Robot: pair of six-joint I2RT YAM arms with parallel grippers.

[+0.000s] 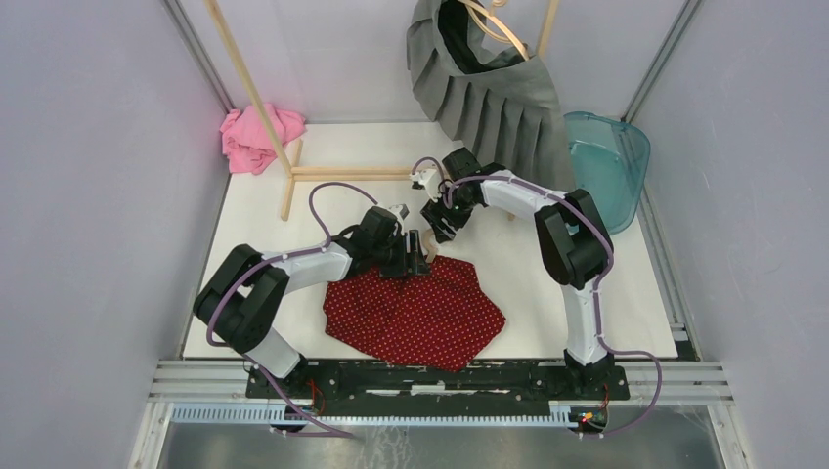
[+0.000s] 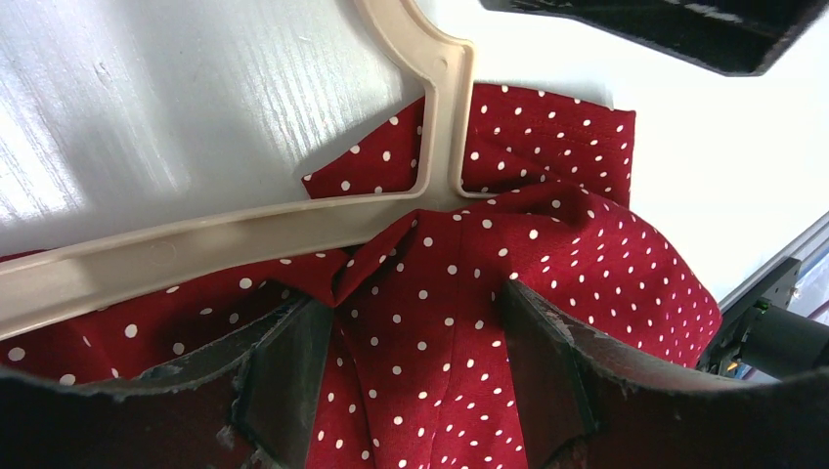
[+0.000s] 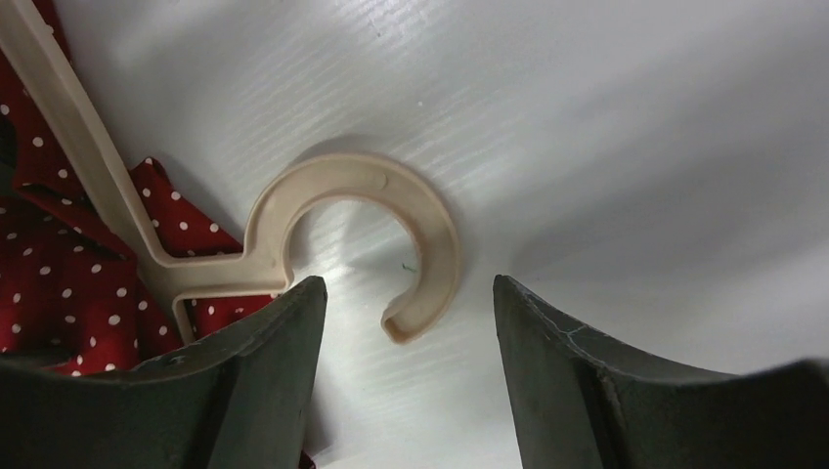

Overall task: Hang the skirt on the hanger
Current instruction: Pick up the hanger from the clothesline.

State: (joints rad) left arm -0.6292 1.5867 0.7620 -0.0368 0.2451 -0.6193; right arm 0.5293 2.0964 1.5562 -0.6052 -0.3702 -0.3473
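hovering low over hanger and skirt, both pincers spread wide

the red polka-dot skirt (image 1: 415, 313) is spread flat on the white table (image 1: 606, 293), near the front edge between the two arms. the beige hanger (image 2: 244, 234) is laid across the skirt's far edge, with dotted cloth seen on both sides of its neck. its hook (image 3: 391, 186) is left on bare table beyond the cloth.

the left gripper (image 2: 413, 298) is held wide above a raised fold of the skirt, just short of the hanger's bar; nothing is clamped. the right gripper (image 3: 408, 288) is likewise held wide, with the hook's open end framed between its fingers and not gripped.

at the back, a grey pleated skirt (image 1: 499, 107) is hung from a wooden rack (image 1: 254, 93). a pink cloth (image 1: 256, 137) is bunched at the rack's foot, and a teal bin (image 1: 616, 156) is set at the right.
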